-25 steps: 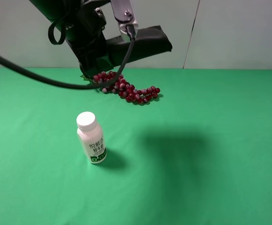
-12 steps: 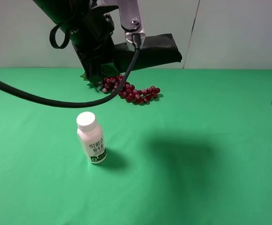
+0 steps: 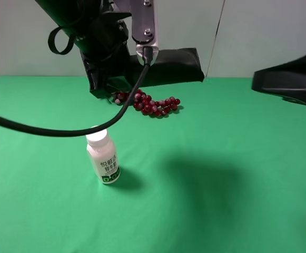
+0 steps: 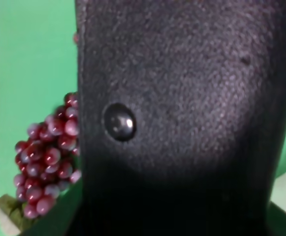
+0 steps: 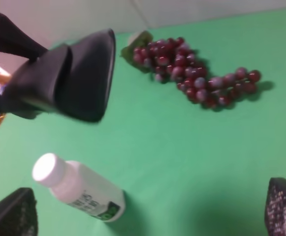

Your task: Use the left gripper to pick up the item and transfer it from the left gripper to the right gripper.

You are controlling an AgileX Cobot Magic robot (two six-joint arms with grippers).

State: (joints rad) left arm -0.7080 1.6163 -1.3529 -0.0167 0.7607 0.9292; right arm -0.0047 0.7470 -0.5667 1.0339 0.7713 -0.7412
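Your left gripper (image 3: 122, 71) pinches the case (image 3: 176, 63) aloft at twelve o'clock, presenting it for handover. Right gripper (image 3: 263, 81) at three o'clock gapes empty.

A white-capped pale pink bottle (image 3: 103, 157) with a green band at its base stands upright left of centre on the green cloth (image 3: 232, 190), well apart from a bunch of dark red grapes (image 3: 148, 103) lying in the upper middle, near the pale wall (image 3: 263, 37).
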